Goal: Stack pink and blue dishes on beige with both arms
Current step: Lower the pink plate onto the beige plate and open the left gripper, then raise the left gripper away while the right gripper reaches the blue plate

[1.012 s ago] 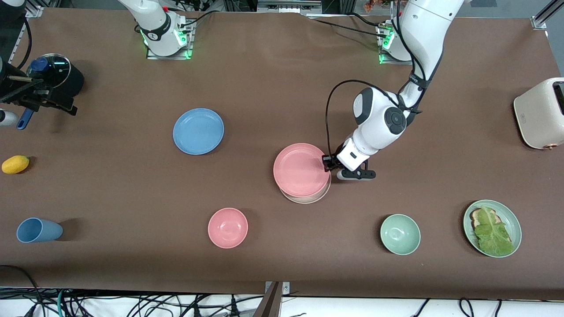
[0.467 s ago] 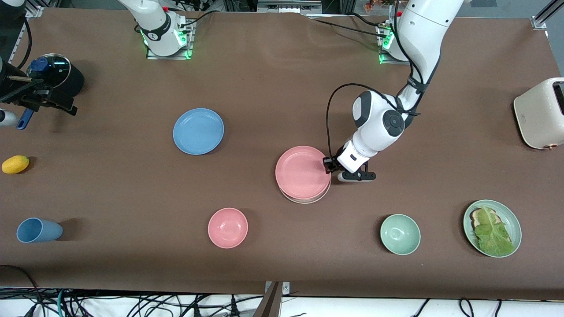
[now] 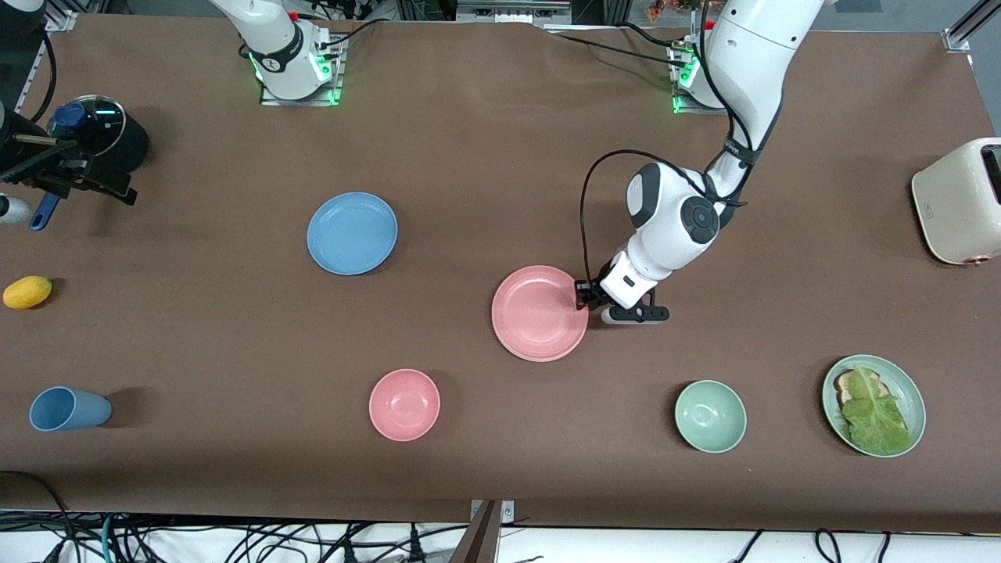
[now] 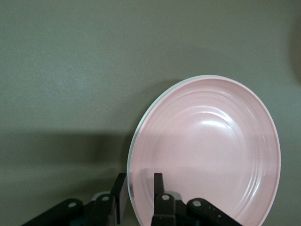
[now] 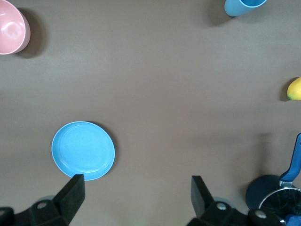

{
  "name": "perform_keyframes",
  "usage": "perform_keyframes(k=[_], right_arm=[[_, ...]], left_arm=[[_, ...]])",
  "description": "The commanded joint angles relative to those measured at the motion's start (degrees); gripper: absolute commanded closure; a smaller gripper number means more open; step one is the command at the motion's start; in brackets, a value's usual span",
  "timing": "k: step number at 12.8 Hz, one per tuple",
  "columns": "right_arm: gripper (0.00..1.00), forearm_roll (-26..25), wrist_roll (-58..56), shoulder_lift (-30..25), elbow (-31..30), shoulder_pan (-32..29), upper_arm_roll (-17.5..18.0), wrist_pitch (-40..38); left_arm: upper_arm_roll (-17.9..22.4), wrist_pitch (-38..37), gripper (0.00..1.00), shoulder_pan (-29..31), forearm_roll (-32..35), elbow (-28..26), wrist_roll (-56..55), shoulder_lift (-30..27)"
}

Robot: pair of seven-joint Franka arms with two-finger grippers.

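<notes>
Your left gripper [image 4: 139, 178] is down at the edge of the pink plate [image 3: 538, 313], on the side toward the left arm's end of the table. Its fingers [image 4: 121, 197] straddle the rim with a little slack between them, so the hold reads as released rather than clamped. That pink plate lies flat on the beige plate [image 4: 160, 92], which shows only as a pale sliver around the edge; the pair sits mid-table, nearer the front camera than the left arm's base.

Your right gripper [image 5: 137, 181] waits high over the right arm's end of the table, fingers spread wide and holding nothing. The blue plate [image 3: 352, 233] lies alone on the cloth, well apart from the stack, toward the right arm's end and farther from the front camera than the pink bowl [image 3: 404, 404]
</notes>
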Motion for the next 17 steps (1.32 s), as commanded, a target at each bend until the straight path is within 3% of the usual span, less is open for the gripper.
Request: perform_keyframes(k=[1, 2, 6, 10, 13, 17], right_arm=[[0.0, 0.28, -0.8, -1.0, -0.79, -0.62, 0.35, -0.38], [0.0, 0.28, -0.8, -1.0, -0.79, -0.62, 0.35, -0.38], [0.0, 0.2, -0.71, -0.91, -1.14, -0.53, 0.53, -0.3], [0.0, 0.28, -0.62, 2.07, -2.1, 2.36, 0.71, -2.31], [0.0, 1.6, -0.1, 5.15, -4.29, 6.14, 2.37, -0.84], [0.0, 4.42, 0.08, 5.86, -18.5, 6.5, 2.64, 16.44]], left_arm=[[0.49, 0.2, 0.15, -0.05, 1.6, 1.47, -0.22, 0.63], [0.66, 0.2, 0.02, -0.05, 1.6, 1.65, -0.31, 0.46], [0.67, -1.72, 0.01, 0.91, 1.6, 1.22, -0.75, -2.87], [5.31, -20.06, 0.01, 1.53, 5.36, 3.31, -0.75, -10.43], [8.65, -35.17, 0.01, 1.71, 12.31, 11.64, -0.93, -11.67], [10.77, -50.92, 0.0, 4.25, 22.85, 21.93, 0.38, -11.76]])
